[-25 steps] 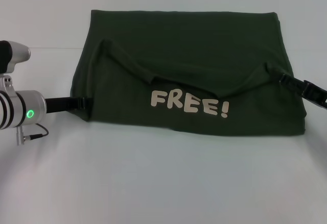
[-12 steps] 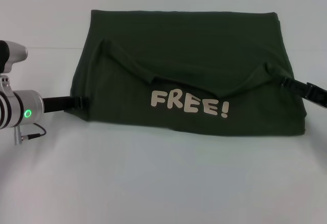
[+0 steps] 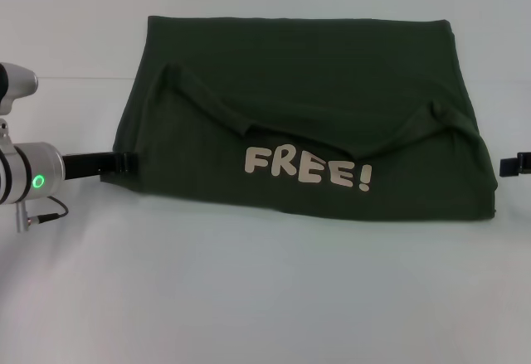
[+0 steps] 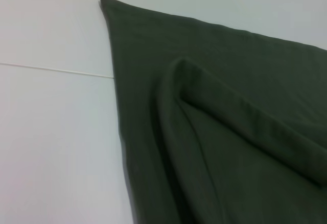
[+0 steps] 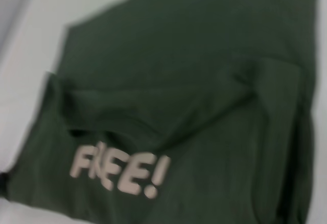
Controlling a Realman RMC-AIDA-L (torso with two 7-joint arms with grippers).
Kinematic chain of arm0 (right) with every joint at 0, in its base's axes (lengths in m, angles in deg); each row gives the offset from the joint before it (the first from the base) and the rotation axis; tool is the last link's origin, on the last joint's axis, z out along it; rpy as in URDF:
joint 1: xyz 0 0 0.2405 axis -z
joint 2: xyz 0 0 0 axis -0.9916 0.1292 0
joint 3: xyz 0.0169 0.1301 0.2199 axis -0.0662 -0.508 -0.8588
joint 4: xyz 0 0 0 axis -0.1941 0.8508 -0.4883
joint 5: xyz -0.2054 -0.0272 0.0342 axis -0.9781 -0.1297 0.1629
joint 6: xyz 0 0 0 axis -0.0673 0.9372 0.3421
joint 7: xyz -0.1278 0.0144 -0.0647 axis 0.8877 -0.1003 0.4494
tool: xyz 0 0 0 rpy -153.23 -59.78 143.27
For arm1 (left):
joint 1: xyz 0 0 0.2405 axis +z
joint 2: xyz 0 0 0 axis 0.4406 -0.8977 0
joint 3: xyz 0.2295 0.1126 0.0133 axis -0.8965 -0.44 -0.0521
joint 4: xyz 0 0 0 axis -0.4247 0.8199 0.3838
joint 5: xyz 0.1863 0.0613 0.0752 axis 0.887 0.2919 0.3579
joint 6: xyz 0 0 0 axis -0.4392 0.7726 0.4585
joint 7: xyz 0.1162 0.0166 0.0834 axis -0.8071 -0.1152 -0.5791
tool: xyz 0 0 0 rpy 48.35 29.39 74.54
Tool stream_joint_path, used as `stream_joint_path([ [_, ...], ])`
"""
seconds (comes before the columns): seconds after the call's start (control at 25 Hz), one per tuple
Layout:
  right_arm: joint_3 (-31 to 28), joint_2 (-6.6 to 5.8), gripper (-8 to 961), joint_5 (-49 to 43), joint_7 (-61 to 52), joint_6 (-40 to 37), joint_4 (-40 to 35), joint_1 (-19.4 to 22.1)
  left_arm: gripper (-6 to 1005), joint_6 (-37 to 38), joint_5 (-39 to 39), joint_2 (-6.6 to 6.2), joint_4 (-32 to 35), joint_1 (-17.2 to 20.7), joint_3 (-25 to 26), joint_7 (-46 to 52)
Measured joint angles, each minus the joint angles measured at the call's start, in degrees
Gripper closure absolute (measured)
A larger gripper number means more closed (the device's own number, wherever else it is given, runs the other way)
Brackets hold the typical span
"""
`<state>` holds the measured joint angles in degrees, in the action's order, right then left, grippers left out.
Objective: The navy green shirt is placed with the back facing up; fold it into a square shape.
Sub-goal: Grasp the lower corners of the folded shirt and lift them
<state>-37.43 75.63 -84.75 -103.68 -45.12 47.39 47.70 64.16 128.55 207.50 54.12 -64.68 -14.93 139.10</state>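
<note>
The navy green shirt (image 3: 307, 123) sat across the upper middle of the head view when we looked, spread on the white table (image 3: 265, 298) and already doubled over into a wide, roughly rectangular shape. The near flap showed the pale "FREE!" lettering (image 3: 308, 170) a bit right of the frame's centre, with a wavy folded edge running just above it from the left side over to the right. The far edge looked pretty straight and the lower edge sagged slightly toward the right corner.

The left gripper (image 3: 123, 163) came in at the middle left of the head view, its black fingers slanting down with the tip over the shirt's near left corner. We honestly couldn't tell if that claw was pinching cloth or not. Behind it we saw the silver wrist with a green light (image 3: 38, 182) at the far left edge.

The right gripper (image 3: 514, 165) only peeked in at the middle right edge, just beside the shirt's right side but apart from it, and its claw state was impossible for us to read too.

The left wrist view showed a shirt corner with a raised fold on the table.
</note>
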Motion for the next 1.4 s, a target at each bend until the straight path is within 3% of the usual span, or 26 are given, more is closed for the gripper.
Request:
stream_joint_path([
  [0.12, 0.20, -0.19, 44, -7.15, -4.29, -0.81, -0.52, -3.41, 976, -0.05, -0.01, 0.00, 0.00, 0.01, 0.05, -0.66],
  [0.44, 4.04, 2.09, 68, -14.83, -7.64, 6.76, 4.16, -8.99, 976, 0.03, -0.09, 0.00, -0.07, -0.12, -0.02, -1.06],
  [0.92, 4.32, 4.71, 104, -14.76, -7.27, 12.87, 6.60, -10.33, 983, 0.02, -0.17, 0.00, -0.09, -0.16, -0.08, -1.15],
  [1.4, 5.45, 5.12, 140, -15.02, -7.48, 14.32, 7.14, -10.34, 982, -0.03, -0.21, 0.00, -0.13, -0.33, -0.08, -1.15],
])
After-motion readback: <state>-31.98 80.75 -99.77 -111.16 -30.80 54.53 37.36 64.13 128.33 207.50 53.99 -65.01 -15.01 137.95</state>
